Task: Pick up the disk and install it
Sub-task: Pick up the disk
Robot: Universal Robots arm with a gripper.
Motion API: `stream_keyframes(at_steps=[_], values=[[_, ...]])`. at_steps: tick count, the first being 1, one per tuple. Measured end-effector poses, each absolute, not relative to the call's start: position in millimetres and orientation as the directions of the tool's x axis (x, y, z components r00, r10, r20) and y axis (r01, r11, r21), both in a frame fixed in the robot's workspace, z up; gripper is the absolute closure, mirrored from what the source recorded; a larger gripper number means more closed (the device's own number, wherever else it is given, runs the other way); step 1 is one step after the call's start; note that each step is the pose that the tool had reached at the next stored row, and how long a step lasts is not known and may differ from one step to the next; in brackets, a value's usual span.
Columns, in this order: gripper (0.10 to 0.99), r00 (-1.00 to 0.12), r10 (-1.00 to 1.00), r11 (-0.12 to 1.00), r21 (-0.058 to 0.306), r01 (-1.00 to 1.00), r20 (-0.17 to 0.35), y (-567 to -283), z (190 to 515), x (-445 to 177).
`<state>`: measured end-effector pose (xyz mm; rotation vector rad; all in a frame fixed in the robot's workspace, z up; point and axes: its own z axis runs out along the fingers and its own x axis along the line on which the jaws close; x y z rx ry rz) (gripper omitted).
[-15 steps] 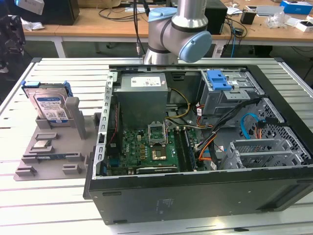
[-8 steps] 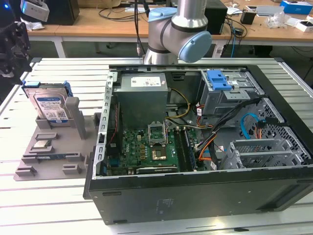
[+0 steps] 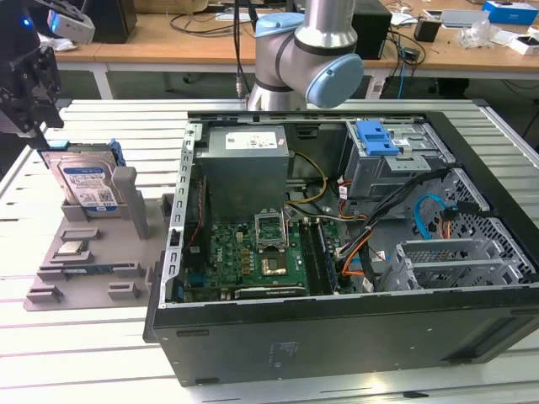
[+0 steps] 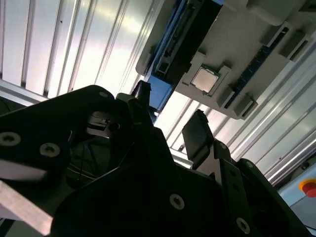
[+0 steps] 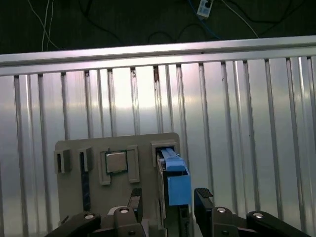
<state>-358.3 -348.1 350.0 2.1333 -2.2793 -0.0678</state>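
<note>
In the exterior view, the black gripper [image 3: 38, 133], fingers apart, hovers at eleven o'clock from the upright silver rectangular blue-framed disk [image 3: 87, 183] in a grey plastic holder [image 3: 93, 252].

An open computer case [image 3: 337, 337] lies on the slatted counter [image 3: 84, 358] beside a grey holder [image 3: 105, 252] carrying, seemingly, a processor chip [image 5: 116, 161].

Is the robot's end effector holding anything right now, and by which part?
Nothing yet. The open end effector hangs above the disk, fingers either side of its blue frame, not closed on it.
</note>
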Motion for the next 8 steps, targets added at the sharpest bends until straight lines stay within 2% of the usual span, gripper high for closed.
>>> stream_keyframes(at_steps=[8], values=[[0.545,-0.014,-1.000,0.014,0.045,-0.999,-0.010,-340,334,-356]])
